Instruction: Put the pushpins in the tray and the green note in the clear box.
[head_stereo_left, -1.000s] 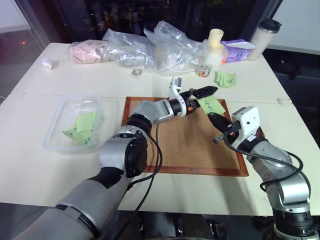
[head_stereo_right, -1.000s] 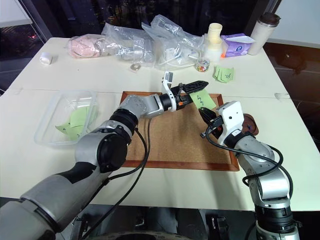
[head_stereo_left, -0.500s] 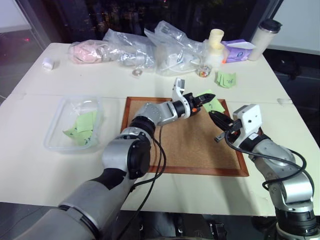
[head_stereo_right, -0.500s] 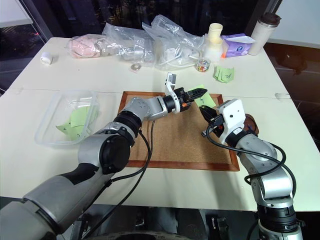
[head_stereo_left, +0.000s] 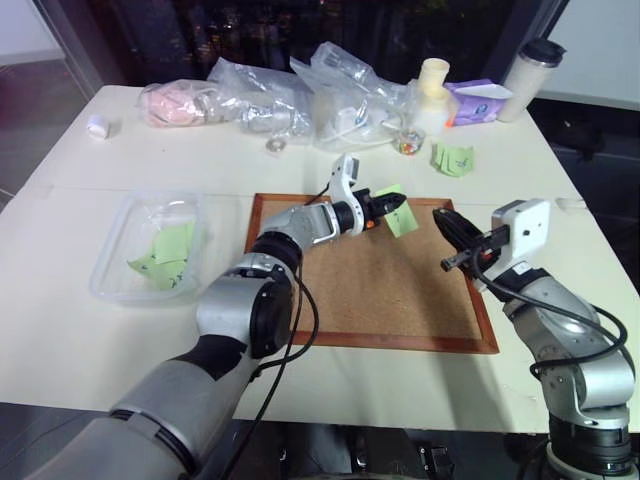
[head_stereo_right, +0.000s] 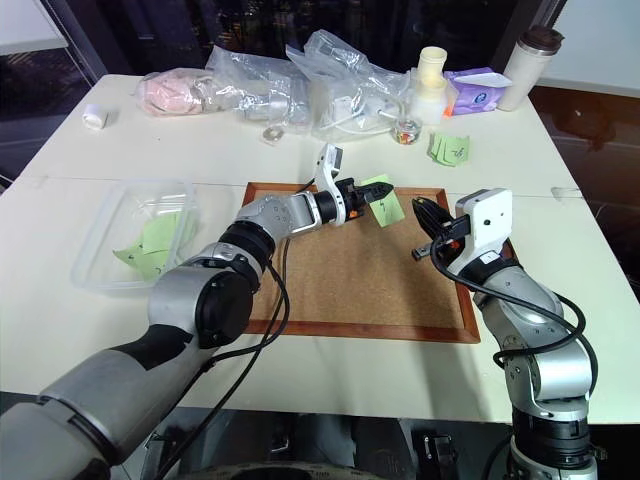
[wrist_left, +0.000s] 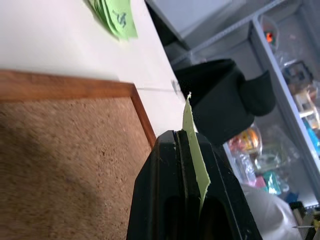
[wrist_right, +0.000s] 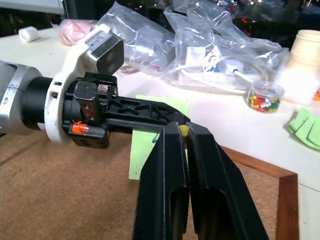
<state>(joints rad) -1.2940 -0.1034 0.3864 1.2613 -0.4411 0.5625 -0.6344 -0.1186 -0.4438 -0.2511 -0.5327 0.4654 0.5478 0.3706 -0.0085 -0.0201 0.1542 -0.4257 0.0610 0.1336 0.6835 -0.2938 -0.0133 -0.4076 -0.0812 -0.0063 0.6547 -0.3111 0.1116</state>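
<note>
The corkboard (head_stereo_left: 375, 275) lies mid-tabletop (head_stereo_left: 100, 330), with the clear box (head_stereo_left: 112, 275) off to its left. Plastic bags (head_stereo_left: 300, 90) sit behind it, and the green note (head_stereo_left: 398, 215) hangs over its far edge in the left claw (head_stereo_left: 385, 207).

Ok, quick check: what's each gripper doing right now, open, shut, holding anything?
Left gripper: shut on the green note, above the corkboard.
Right gripper: shut on a small yellow-headed pin.

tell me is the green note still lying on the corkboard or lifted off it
Lifted off. The left gripper is shut on the green note, which hangs from its fingers above the corkboard.
</note>
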